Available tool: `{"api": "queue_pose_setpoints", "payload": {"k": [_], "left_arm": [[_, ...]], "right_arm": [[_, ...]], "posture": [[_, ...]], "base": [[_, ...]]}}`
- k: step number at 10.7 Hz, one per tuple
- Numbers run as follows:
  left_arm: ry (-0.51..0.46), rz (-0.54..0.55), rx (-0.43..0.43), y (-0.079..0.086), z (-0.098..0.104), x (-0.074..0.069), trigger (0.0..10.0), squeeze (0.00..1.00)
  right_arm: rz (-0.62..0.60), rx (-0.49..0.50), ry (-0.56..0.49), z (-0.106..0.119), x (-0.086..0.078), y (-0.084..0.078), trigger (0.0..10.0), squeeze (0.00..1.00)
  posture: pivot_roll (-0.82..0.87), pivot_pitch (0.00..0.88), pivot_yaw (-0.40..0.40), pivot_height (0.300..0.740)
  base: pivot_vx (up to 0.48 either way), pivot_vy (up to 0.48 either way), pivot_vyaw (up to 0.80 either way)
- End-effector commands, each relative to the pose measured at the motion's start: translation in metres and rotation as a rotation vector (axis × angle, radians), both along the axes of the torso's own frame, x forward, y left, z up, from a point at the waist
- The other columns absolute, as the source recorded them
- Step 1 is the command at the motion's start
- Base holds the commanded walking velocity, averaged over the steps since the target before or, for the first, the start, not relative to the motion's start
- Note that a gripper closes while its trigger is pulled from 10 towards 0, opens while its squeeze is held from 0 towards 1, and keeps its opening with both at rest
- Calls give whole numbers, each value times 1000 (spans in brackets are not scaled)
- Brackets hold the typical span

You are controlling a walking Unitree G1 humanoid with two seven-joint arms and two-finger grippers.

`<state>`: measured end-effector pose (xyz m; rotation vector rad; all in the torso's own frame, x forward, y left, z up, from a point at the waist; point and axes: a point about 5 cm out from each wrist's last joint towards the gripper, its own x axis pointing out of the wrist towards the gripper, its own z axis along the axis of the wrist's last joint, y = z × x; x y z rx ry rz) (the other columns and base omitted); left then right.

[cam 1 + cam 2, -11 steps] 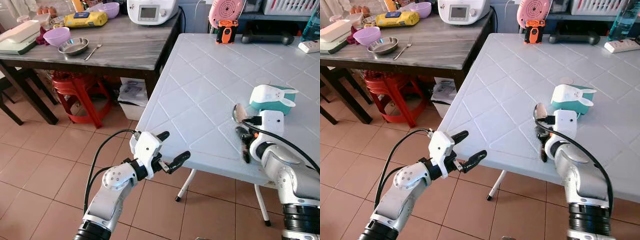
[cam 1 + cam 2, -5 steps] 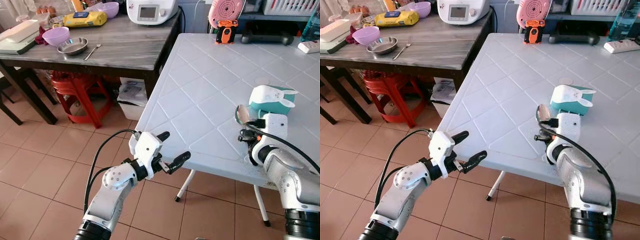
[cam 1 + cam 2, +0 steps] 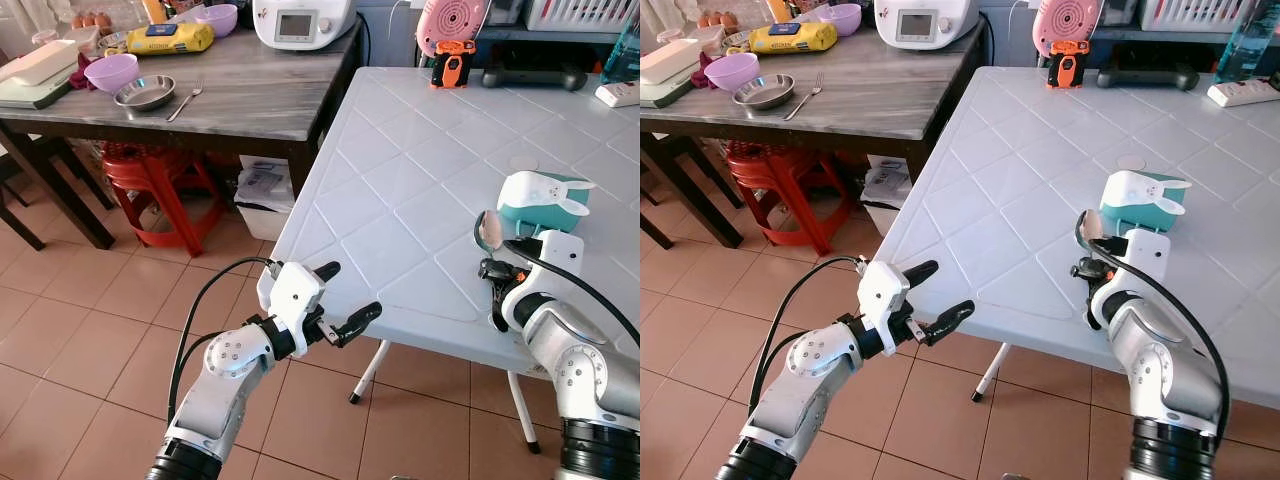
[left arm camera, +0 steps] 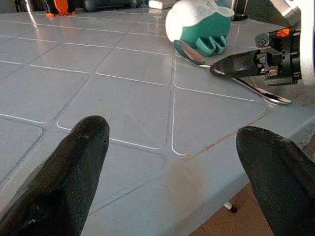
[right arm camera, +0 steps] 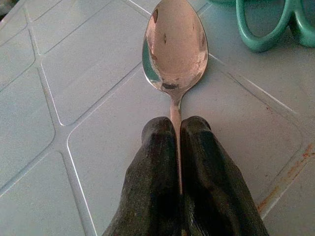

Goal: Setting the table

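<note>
A metal spoon (image 5: pixel 174 49) lies low over the near right part of the white table (image 3: pixel 400 180), its bowl just beside a teal and white rabbit-shaped gadget (image 3: pixel 540 196). The right gripper (image 5: pixel 178 142) has its two black fingers pinched tight on the spoon's handle. The left gripper (image 3: pixel 342 298) hangs off the table's near edge, fingers spread wide, holding nothing. On the dark wooden table (image 3: pixel 230 95) beyond sit a steel bowl (image 3: pixel 146 93) and a fork (image 3: pixel 187 101).
</note>
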<state>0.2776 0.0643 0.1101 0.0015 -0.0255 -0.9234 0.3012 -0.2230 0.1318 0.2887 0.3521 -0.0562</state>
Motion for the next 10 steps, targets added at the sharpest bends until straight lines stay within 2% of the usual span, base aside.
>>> {"api": "queue_pose_setpoints", "payload": {"k": [1, 3, 5, 7, 8, 9, 10], "left_arm": [[-5, -3, 19, 4, -1, 2, 10000, 0], [-19, 72, 22, 11, 1, 9, 10000, 0], [-35, 138, 8, 14, 2, 13, 10000, 0], [-42, 191, 0, 14, 3, 16, 10000, 0], [-48, 237, -6, 16, 4, 20, 10000, 0], [-49, 296, -5, 18, 5, 24, 10000, 0], [-28, 352, -19, 21, 5, 28, 10000, 0]], "right_arm": [[44, 85, 183, -36, -11, 17, 0, 0], [44, 110, 88, -18, -4, 23, 0, 0], [72, 88, -105, 16, 5, 35, 0, 0], [80, 70, -187, 30, 5, 40, 0, 0], [81, 56, -226, 35, 4, 41, 8078, 0], [93, 0, -266, 40, 2, 43, 10000, 0], [69, -45, -306, 43, 0, 44, 10000, 0]], "posture": [[-171, 97, 105, 740], [-169, 95, 104, 740], [-172, 92, 101, 740], [-174, 91, 98, 740], [-175, 91, 97, 740], [-175, 90, 97, 740], [-175, 89, 97, 740]], "base": [[0, 0, 0], [0, 0, 0], [0, 0, 0], [0, 0, 0], [0, 0, 0], [0, 0, 0], [0, 0, 0]]}}
